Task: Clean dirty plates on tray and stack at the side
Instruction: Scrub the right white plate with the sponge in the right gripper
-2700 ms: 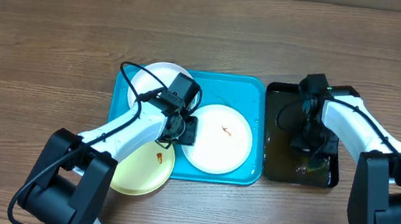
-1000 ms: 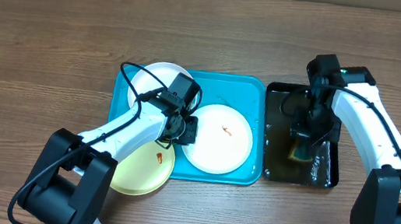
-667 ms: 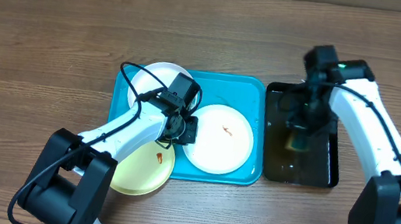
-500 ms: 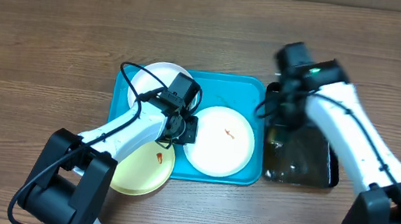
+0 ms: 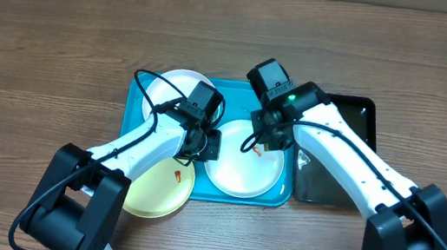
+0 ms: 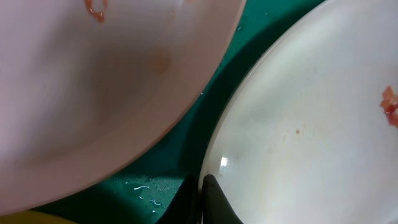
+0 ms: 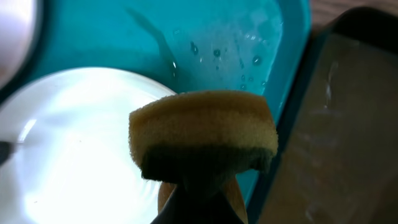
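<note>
We saw the tray (image 5: 133, 112) carrying a white middle plate (image 5: 239, 173) and a white corner plate (image 5: 172, 85) at far left, with the yellow-green plate (image 5: 153, 192) overhanging its near-left rim. The right gripper (image 5: 263, 139) clamped a sponge (image 7: 202, 134) over the middle plate's far-right edge, beside the black tray (image 5: 356, 117). The left gripper (image 5: 200, 144) stood shut and low at that plate's left edge.

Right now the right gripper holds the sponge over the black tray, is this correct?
The place is wrong: the right gripper holds the sponge over the white plate in the turquoise tray, not over the black tray. The overhead view shows this.
</note>
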Controlling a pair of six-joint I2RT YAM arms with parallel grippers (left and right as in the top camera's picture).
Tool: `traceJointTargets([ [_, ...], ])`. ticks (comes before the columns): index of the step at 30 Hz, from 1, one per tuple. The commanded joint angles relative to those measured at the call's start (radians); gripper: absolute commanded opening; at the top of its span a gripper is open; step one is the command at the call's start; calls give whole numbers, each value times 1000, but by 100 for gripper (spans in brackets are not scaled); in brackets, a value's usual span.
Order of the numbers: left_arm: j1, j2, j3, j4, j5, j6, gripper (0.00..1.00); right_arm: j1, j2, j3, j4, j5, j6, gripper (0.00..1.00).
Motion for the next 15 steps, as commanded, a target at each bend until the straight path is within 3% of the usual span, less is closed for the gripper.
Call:
traceJointTargets([
  [1,-6,10,-7,1,3,6,4,7,21,-69,58,18,-36,4],
  [15,-6,9,-7,1,3,5,4,7,21,-341,438,-96,-132,4],
])
